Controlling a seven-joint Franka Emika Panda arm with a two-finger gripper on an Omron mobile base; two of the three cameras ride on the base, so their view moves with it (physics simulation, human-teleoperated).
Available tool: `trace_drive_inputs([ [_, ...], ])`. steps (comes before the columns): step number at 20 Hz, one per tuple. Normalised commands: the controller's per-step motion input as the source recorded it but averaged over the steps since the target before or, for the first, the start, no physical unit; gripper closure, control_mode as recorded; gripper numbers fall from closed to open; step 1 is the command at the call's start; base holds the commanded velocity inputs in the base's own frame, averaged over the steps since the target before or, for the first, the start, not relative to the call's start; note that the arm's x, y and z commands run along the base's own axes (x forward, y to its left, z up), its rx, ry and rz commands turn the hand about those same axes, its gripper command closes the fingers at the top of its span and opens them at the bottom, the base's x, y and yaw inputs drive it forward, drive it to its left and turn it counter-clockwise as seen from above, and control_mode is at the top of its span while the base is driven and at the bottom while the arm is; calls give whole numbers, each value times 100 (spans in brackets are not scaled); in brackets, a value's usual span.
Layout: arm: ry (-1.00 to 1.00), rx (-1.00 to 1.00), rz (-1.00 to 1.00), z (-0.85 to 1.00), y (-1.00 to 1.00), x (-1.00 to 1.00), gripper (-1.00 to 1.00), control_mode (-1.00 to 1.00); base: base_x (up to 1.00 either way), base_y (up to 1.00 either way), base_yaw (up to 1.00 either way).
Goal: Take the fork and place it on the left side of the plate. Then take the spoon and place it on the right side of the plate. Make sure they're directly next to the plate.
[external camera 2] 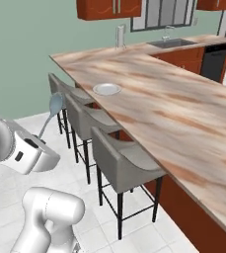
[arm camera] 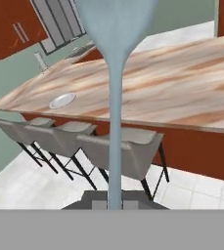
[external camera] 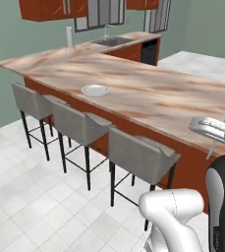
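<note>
Carrying spoon — jaws pinching its handle — well short of plate on bench; placement remaining.

A long marbled wooden counter runs from the upper left of the left base view toward its right edge, on a red-brown base. Three grey bar stools line its near side over a white tiled floor. At the top, a sink sits beside a white upright roll, beneath red-brown wall cabinets.
</note>
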Motion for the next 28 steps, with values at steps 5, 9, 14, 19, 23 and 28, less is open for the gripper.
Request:
trace_drive_inputs([
  [5, 0, 0, 0, 0, 0, 0, 100, 100, 77, 92, -38],
  [9, 0, 0, 0, 0, 0, 0, 100, 100, 57, 99, -36],
  [14, 0, 0, 0, 0, 0, 0, 100, 100, 50, 100, -35],
  [19, 0, 0, 0, 0, 0, 0, 100, 100, 55, 99, -36],
  [23, 0, 0, 0, 0, 0, 0, 100, 100, 60, 98, -36],
  [28, 0, 0, 0, 0, 0, 0, 100, 100, 66, 90, -36],
])
